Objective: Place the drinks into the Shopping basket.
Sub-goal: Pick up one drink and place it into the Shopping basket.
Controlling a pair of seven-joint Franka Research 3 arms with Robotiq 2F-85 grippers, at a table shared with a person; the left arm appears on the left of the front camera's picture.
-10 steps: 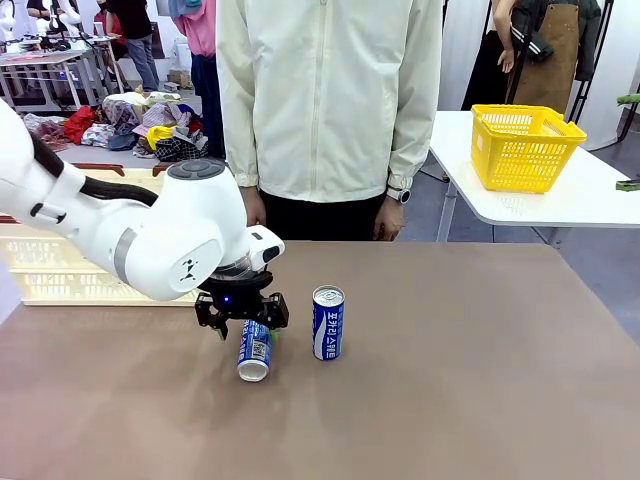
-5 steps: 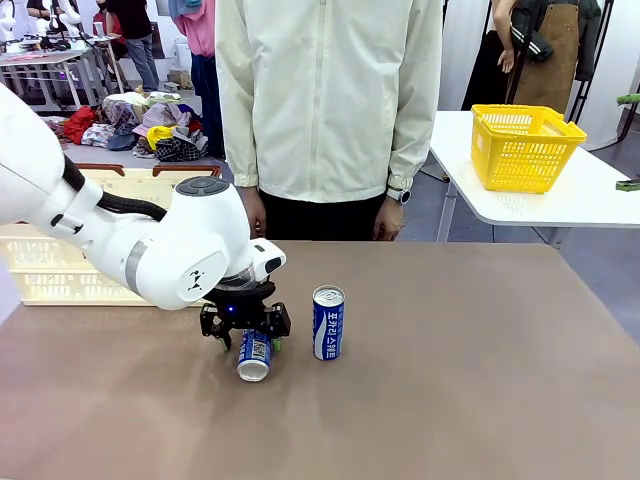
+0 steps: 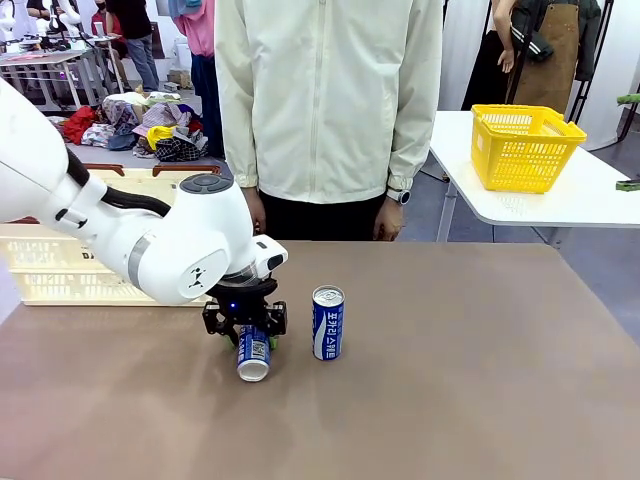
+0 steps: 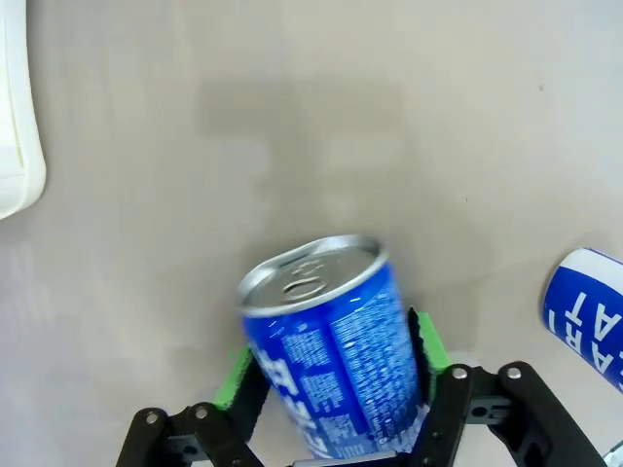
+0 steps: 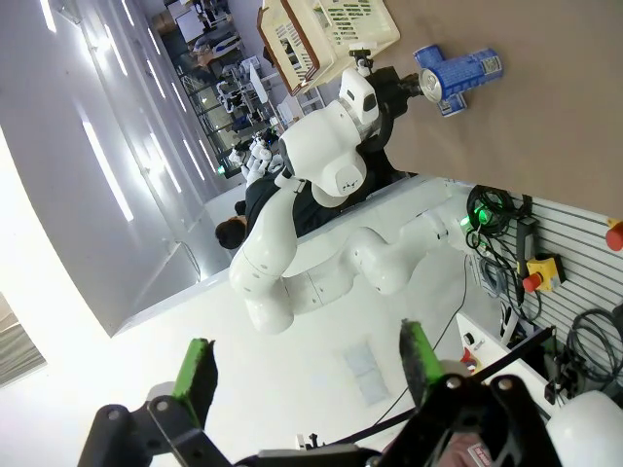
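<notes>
Drinks (image 3: 327, 323) are not yet basketed: we see the lying can (image 3: 254, 356) between our left pincer's (image 3: 252, 338) green pads (image 4: 429, 342), grip unclear, the standing can (image 3: 327, 325) beside it on the tabletop (image 3: 450, 380), Shopping basket (image 3: 60, 270) far left.

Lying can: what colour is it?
The can is blue with a silver top; left wrist view best.

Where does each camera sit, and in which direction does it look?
Front view: on the robot's side of the table, facing the person across it; the left arm shows.
Left wrist view: above the table, looking down at the lying can between the left gripper's fingers.
Right wrist view: far off, rolled sideways, looking past the open right gripper at the left arm.
Shared: both wrist views show the lying can and the cream basket.
</notes>
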